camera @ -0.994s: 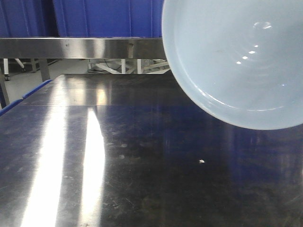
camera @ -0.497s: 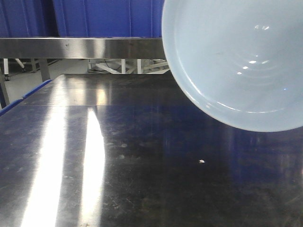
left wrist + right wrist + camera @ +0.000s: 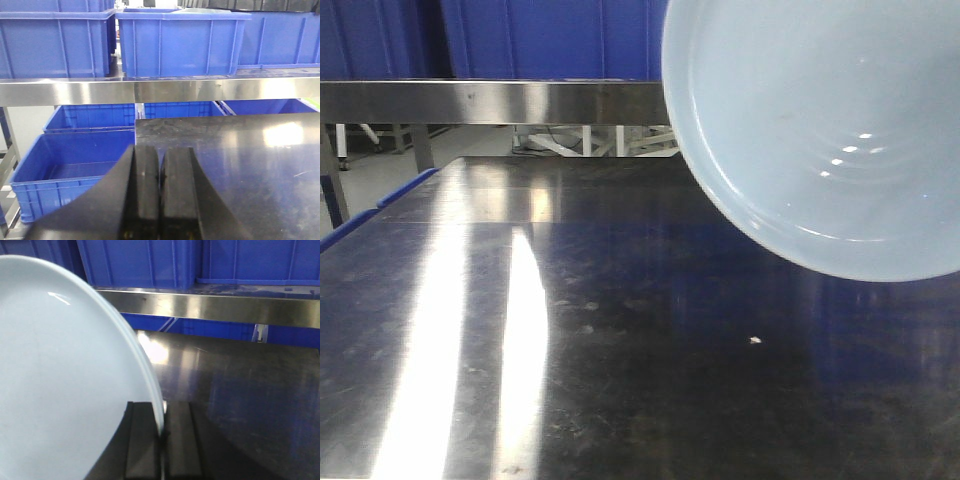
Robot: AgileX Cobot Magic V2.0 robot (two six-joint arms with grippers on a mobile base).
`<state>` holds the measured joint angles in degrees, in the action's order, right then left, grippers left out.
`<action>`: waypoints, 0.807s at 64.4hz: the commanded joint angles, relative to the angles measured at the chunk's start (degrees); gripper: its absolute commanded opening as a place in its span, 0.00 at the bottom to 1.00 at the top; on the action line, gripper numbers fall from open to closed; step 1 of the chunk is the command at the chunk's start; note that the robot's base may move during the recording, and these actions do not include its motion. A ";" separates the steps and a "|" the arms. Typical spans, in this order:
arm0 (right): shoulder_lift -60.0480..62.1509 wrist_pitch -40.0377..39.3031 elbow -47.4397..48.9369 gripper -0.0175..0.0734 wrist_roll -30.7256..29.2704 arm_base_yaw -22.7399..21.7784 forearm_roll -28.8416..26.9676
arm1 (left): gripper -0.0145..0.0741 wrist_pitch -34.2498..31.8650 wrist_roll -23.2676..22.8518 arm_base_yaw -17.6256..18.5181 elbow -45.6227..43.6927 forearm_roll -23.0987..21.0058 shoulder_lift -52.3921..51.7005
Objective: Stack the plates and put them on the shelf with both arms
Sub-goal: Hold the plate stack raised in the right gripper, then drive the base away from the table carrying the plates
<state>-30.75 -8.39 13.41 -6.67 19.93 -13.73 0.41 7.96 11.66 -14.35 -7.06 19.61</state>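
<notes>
Front-facing view is mostly filled on the upper right by the plate (image 3: 820, 130). It's up in the air and tilted so its glossy pale inside faces the camera, with its lower edge hanging over the dark steel tabletop (image 3: 620, 360) and not touching it. Behind it runs the flat rail of the shelf (image 3: 490, 100), with blue crates (image 3: 540, 40) sitting on top. There's also one tiny white speck (image 3: 755, 341) on the tabletop, below the plate.

Right wrist view: the right gripper (image 3: 162, 411) is clamped onto the plate's rim. One black pad (image 3: 142, 440) sits against the dished face and the other is on the back side. The plate stands nearly on edge and spreads up and to the left of the gripper. Its rim shows a double line, and I honestly can't tell if that's a second plate stacked against it or just the lip. The shelf rail and crates are straight ahead past the table.

Left wrist view: the left gripper (image 3: 160, 160) has its two black fingers pressed together with nothing between them. It hangs near the table's corner, facing the shelf rail. More crates are on the level below, off to the left.
</notes>
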 commanded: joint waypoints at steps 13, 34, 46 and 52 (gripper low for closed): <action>0.09 -5.99 1.97 0.25 -0.13 0.00 0.26 | 0.25 -4.66 -0.11 -0.09 -1.67 -0.01 0.42; 0.09 -5.99 1.97 0.25 -0.13 0.00 0.26 | 0.25 -4.66 -0.11 -0.09 -1.67 -0.01 0.42; 0.09 -5.99 1.97 0.25 -0.13 0.00 0.26 | 0.25 -4.66 -0.11 -0.09 -1.67 -0.01 0.42; 0.09 -5.99 1.97 0.25 -0.13 0.00 0.26 | 0.25 -4.66 -0.11 -0.09 -1.67 -0.01 0.42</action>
<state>-30.75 -8.39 13.41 -6.67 19.93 -13.73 0.41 7.96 11.66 -14.35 -7.06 19.61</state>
